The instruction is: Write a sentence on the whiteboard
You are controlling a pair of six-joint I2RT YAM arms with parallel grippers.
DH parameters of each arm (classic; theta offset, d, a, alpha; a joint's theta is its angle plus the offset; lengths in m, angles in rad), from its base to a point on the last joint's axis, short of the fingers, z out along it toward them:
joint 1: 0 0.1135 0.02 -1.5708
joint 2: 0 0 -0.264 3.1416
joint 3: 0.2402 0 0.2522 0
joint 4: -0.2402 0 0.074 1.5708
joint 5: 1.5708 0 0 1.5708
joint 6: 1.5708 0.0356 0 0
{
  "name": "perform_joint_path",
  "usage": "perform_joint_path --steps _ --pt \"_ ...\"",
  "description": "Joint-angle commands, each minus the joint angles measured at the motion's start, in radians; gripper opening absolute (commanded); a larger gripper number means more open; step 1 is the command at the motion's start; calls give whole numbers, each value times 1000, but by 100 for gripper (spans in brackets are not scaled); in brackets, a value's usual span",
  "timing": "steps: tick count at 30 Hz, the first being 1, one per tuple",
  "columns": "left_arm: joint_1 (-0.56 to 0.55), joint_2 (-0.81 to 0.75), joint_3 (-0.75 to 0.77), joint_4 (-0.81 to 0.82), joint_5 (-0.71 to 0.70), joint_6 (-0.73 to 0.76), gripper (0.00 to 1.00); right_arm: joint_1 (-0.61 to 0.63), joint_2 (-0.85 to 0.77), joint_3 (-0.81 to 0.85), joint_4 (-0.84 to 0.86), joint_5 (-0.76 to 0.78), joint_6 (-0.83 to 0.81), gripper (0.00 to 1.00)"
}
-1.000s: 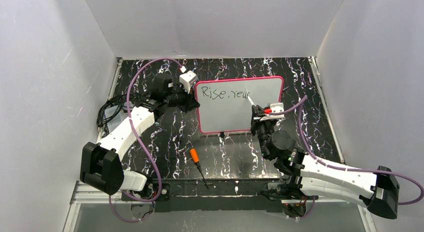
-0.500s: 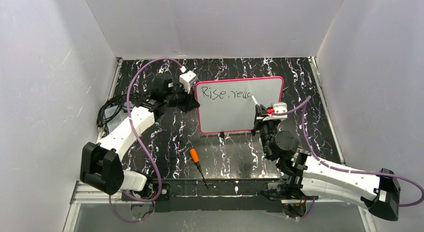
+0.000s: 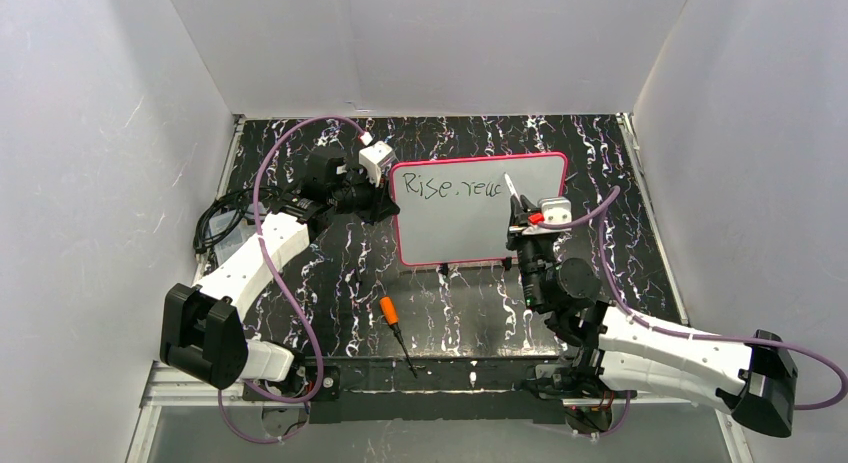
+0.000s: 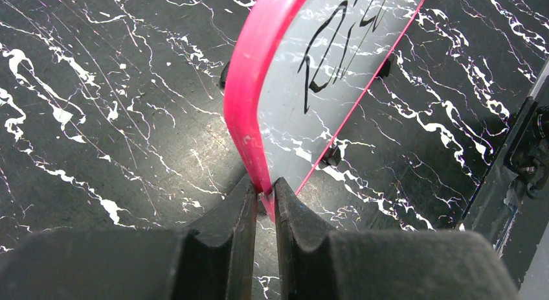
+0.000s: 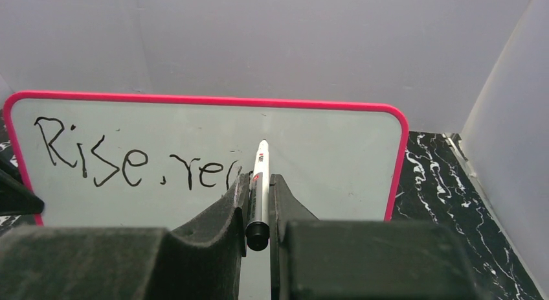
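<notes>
The whiteboard (image 3: 455, 233) with its pink frame stands upright at mid-table. The sentence (image 3: 450, 188) on it reads roughly "Rise, rea" in black along the top line. My left gripper (image 3: 388, 205) is shut on the board's left frame edge (image 4: 249, 86), its jaws (image 4: 264, 186) pinching the pink rim. My right gripper (image 3: 521, 223) is shut on a white marker (image 3: 512, 195) in front of the board's right half. In the right wrist view the marker (image 5: 259, 177) points up at the whiteboard (image 5: 324, 151), its tip just right of and above the last letter of the sentence (image 5: 129, 161).
An orange-handled tool with a thin black shaft (image 3: 393, 318) lies on the black marbled table in front of the board. Dark cables (image 3: 215, 228) bunch at the left edge. White walls close in the back and both sides.
My right gripper has carried the marker a little to the right and then upward along the board. One more stroke now stands at the end of the writing. The left arm has stayed still.
</notes>
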Motion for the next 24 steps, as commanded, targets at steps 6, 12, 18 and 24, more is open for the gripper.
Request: perform_joint_path --steps 6,12,18,24 --pt "-9 -9 0 -31 14 2 0 -11 -38 9 -18 28 62 1" --pt "-9 -8 0 -31 15 3 0 -11 -49 -7 -123 38 150 1" --pt "-9 -9 0 -31 15 2 0 -11 -57 -18 -209 45 229 1" --pt "-10 -13 0 -30 17 1 0 -11 -66 -30 -272 44 299 1"
